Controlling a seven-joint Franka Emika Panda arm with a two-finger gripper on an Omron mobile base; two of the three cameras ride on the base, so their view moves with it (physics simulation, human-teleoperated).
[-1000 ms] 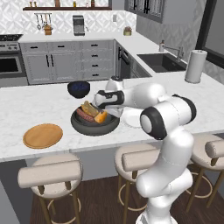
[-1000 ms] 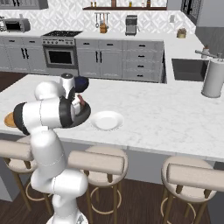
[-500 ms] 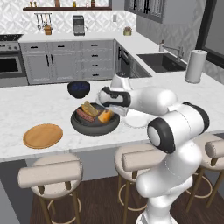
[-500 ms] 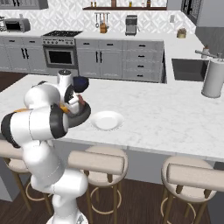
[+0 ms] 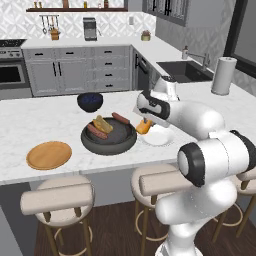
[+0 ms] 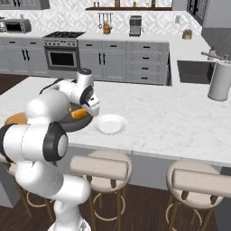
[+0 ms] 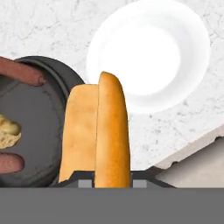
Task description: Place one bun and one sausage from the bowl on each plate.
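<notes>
A bun (image 7: 98, 131) is clamped in the gripper (image 5: 143, 126) and is held above the counter (image 5: 40, 120), between the rim of the bowl (image 5: 109, 141) and the white plate (image 5: 158, 136). In the hand view, the bun runs up from the bottom edge, the white plate (image 7: 148, 54) is seen at about 1 o'clock from it, and the bowl (image 7: 35, 127) lies at 9 o'clock. In the left base view, the bowl is found near the counter's middle with a second bun (image 5: 102, 124) and one sausage (image 5: 97, 131) inside it, a second sausage (image 5: 120, 118) lying toward 1 o'clock on its rim. The wooden plate (image 5: 49, 154) is set at 8 o'clock from the bowl, well apart from it, and a small dark blue bowl (image 5: 90, 101) is seen at 11 o'clock. In the right base view, the bun (image 6: 80, 113) is shown just left of the white plate (image 6: 110, 123).
</notes>
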